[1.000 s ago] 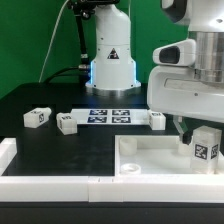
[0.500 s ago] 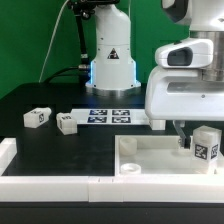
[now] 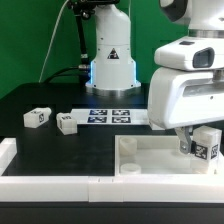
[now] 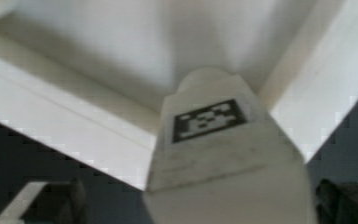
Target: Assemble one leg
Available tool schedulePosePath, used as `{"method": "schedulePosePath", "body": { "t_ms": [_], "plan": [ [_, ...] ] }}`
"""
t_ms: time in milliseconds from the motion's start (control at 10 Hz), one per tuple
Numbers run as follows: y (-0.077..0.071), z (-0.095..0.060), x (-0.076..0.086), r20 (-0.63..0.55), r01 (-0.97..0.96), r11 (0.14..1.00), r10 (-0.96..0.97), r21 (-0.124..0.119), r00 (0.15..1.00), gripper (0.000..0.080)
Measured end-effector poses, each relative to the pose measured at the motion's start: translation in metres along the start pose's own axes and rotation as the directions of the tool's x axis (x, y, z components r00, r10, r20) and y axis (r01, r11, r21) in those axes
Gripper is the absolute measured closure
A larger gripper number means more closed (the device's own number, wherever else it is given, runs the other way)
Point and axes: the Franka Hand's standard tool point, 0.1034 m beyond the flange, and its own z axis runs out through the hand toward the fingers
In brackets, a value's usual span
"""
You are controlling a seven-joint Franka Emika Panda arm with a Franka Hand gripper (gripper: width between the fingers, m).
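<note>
The leg (image 3: 207,148), a chunky white block with a square tag, stands upright at the near right corner of the large white tray-like part (image 3: 150,160) in the exterior view. My gripper (image 3: 200,140) comes down onto it from above and is open around it. In the wrist view the leg (image 4: 220,140) fills the middle, pointing toward the tray's corner (image 4: 87,60), with a dark finger (image 4: 43,205) on each side. Whether the leg's lower end touches the tray is hidden.
Two loose legs (image 3: 37,117) (image 3: 66,123) lie at the exterior view's left, and another (image 3: 157,120) is partly behind my arm. The marker board (image 3: 110,114) lies in front of the robot base (image 3: 110,60). A white rail (image 3: 60,185) borders the front and left.
The white hand has turned in the exterior view. The leg stays at almost the same spot over the tray's corner.
</note>
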Motion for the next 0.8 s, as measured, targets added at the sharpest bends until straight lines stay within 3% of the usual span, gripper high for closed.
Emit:
{"method": "schedulePosePath", "body": {
  "t_ms": [200, 300, 400, 500, 600, 800],
  "plan": [
    [0.0027, 0.0001, -0.0015, 0.007, 0.126, 0.992, -0.125, -0.005, 0.992, 0.0151],
    [0.0023, -0.0008, -0.0019, 0.018, 0.082, 0.997, -0.082, -0.001, 0.996, 0.0242],
    [0.0026, -0.0006, -0.0019, 0.017, 0.082, 0.997, -0.082, -0.001, 0.997, 0.0390],
    [0.0007, -0.0005, -0.0015, 0.017, 0.065, 0.998, -0.065, 0.001, 0.998, 0.0390],
    [-0.0002, 0.0002, -0.0020, 0.019, 0.063, 0.998, -0.063, 0.003, 0.998, 0.0505],
    [0.0011, 0.0005, -0.0020, 0.017, -0.160, 0.987, 0.160, 0.001, 0.987, 0.0505]
  ]
}}
